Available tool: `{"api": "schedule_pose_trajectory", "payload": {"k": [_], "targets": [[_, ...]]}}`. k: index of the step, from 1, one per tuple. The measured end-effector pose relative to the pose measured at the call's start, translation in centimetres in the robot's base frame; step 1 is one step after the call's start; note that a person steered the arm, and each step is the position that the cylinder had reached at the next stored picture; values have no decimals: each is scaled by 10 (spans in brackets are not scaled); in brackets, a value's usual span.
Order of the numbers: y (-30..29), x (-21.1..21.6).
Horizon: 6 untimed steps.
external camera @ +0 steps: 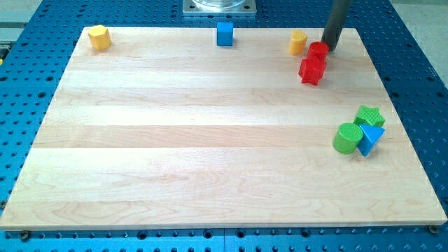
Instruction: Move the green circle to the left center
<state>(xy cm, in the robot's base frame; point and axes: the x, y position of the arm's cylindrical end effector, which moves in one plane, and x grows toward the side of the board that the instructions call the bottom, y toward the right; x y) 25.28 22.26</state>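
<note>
**Tip parked at the far right, green circle waiting near the right edge**

Down at the far right of the board, my tip [327,47] rests on the wood, the dark rod rising straight up out of the view's top. It has no jaws to open or close, so it holds nothing; it is just a plain rod end. The tip sits just to the right of a red block [318,50], close enough that I cannot tell whether they touch. A second red block [311,71] lies right against the first, a little nearer and to its left; the exact shapes of both are hard to make out. Just left of the pair, a small yellow block [299,42] stands apart from them by a narrow gap.

The green circle [346,138] is well away from the tip, on the right side of the wooden board [196,140], roughly at mid-depth. It is part of a tight cluster: a blue triangle [370,137] is pressed against its right side, and a green star [369,116] sits just behind, at the far right of the circle, touching or nearly touching the triangle.

Along the far edge, a blue cube [224,33] stands near the centre, and a yellow hexagon-like block [100,37] occupies the far left corner. The board lies on a blue perforated table [28,84].
</note>
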Motion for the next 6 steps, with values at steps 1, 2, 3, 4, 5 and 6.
{"api": "schedule_pose_trajectory", "payload": {"k": [1, 2, 3, 4, 5, 6], "targets": [[0, 0], [0, 6], [-6, 17], [29, 73], [97, 136], [107, 210]]}}
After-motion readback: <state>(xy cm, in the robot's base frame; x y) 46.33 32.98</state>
